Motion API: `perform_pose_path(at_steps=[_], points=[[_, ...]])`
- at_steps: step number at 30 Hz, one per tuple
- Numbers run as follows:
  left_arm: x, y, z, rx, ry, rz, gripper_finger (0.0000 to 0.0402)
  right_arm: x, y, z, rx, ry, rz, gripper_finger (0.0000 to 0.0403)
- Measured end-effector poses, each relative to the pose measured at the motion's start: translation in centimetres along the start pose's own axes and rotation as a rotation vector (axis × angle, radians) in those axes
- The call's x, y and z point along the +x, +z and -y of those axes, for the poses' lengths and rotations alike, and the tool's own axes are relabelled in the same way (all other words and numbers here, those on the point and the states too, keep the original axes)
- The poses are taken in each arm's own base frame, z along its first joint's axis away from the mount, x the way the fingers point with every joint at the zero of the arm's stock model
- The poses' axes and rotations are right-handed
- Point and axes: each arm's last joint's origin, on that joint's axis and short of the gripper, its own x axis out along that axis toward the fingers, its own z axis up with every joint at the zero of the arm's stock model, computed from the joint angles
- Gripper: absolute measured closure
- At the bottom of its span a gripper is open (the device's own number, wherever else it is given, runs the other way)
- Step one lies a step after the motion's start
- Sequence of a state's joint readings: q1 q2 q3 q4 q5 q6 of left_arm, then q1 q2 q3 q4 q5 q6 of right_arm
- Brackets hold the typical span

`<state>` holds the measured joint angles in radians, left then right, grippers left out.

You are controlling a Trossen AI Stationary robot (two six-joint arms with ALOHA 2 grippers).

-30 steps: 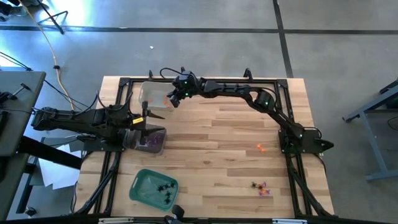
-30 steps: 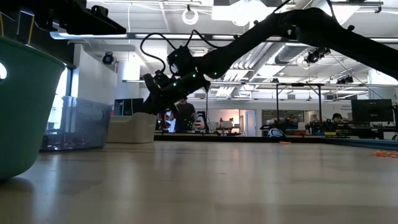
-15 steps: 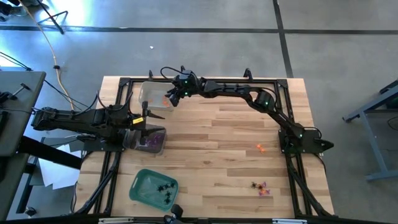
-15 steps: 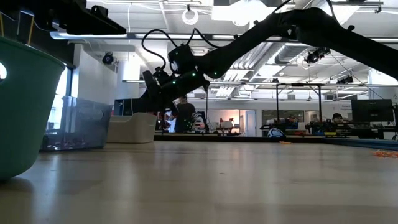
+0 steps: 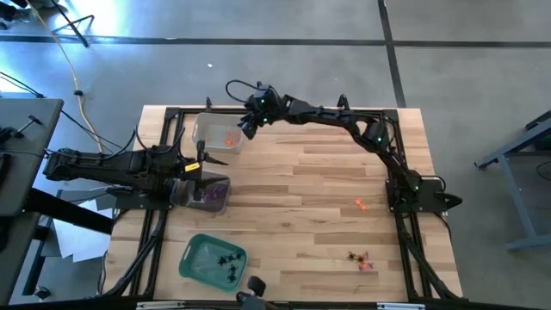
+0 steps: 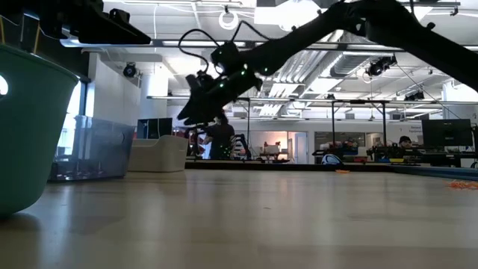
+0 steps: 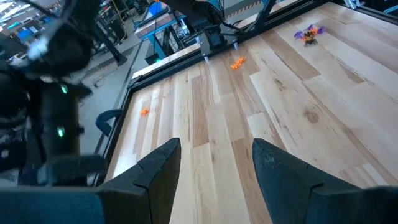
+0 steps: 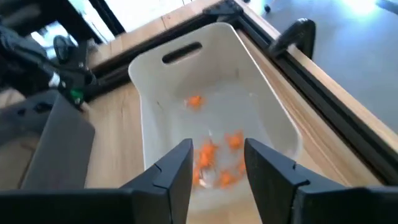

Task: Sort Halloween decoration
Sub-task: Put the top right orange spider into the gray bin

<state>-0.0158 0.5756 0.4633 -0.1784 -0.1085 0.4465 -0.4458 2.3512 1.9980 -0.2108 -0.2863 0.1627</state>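
Risen right gripper [image 8: 214,165] over clear tray [image 8: 273,118] holding orange trinkets [image 8: 208,152].

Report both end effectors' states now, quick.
Left end effector: open, empty, beside the purple-trinket tray.
Right end effector: open, empty, above the white tray.
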Motion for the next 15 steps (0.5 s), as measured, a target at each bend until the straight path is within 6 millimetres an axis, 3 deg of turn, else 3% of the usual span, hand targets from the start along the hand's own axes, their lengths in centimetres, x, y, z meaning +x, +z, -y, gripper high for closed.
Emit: perform_pose_path(at_steps=[5,15], points=[[0.0,0.0,0.0,-0.001,0.005,-0.003,0.0216,-3.7,0.2,-0.7,-0.075,-0.142,-0.210,0.0274],[0.0,-0.1,-0.1,-0.008,0.040,-0.025,0.0216,-10.2,-2.3,-2.2,-0.128,-0.432,-0.753,0.0275]])
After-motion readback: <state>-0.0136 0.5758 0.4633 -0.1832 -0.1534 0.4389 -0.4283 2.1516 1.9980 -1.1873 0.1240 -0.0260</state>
